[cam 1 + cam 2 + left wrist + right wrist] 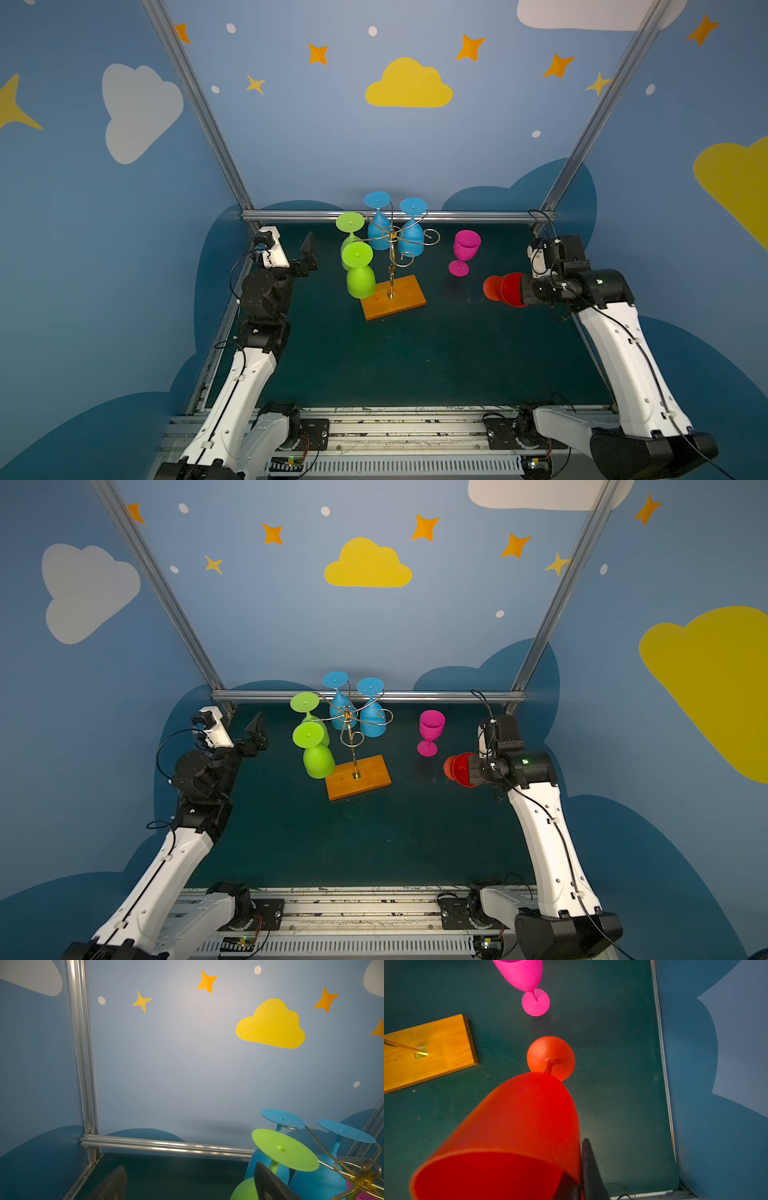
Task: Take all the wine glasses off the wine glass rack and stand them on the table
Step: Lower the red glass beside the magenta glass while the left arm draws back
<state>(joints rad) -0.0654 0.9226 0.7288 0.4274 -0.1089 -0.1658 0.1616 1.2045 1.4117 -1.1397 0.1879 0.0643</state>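
Observation:
The wine glass rack (pixel 391 237) (pixel 347 715), gold wire on a wooden base (pixel 401 300) (pixel 436 1047), stands mid-table. Two green glasses (pixel 360 282) (pixel 284 1149) and two blue glasses (pixel 412 243) (pixel 345 1130) hang upside down from its arms. A red wine glass (pixel 505 289) (pixel 459 769) (pixel 519 1122) is off the rack, tilted low over the mat. My right gripper (pixel 523 291) (pixel 580 1180) is shut on its rim, one finger inside the bowl. My left gripper (pixel 308 254) (pixel 191 1186) stands open and empty, left of the green glasses.
A pink glass (pixel 465 248) (pixel 527 978) stands upright on the dark green mat (pixel 415 357), between the rack and the red glass. Aluminium frame bars (pixel 395 215) run along the back edge and up the corners, with blue walls close behind.

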